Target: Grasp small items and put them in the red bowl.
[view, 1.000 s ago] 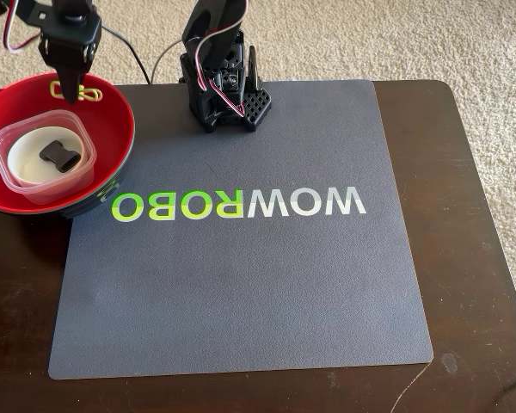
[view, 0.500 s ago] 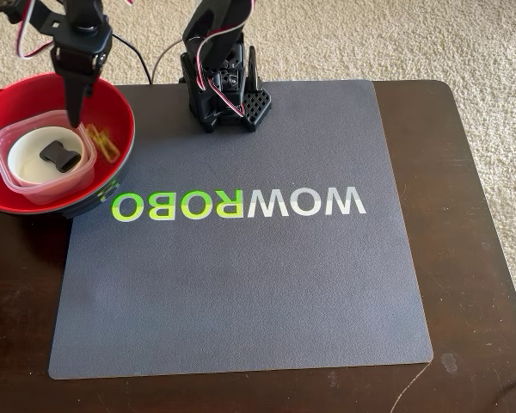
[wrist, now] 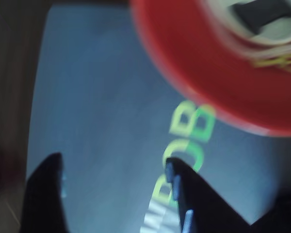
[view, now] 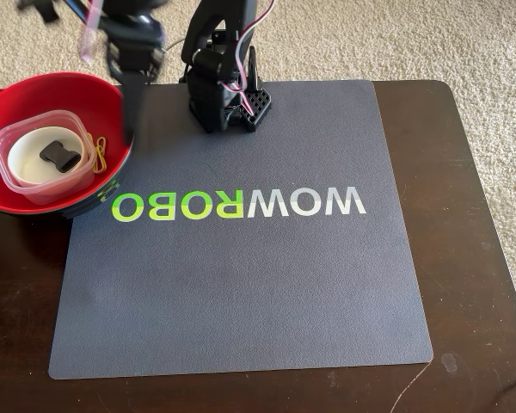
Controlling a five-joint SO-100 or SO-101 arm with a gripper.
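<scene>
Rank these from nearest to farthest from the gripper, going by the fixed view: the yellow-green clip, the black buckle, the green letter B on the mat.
The gripper hangs blurred over the red bowl's right rim.
1. Yellow-green clip, in the bowl, just below-left of the gripper.
2. Black buckle, in the white bowl, further left.
3. Green letter B, on the mat, below the bowl.

red bowl [wrist: 218, 73] motion-blurred and cropped in wrist view, gripper [view: 131, 82] smeared in fixed view

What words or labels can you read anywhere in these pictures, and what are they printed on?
"WOWROBO": printed on the grey mat, upside down in the fixed view; "WOW" is white, "ROBO" is yellow-green.
"OB": blurred green letters of that same print on the mat in the wrist view.
Nothing readable shows on the red bowl or the things in it.
</scene>
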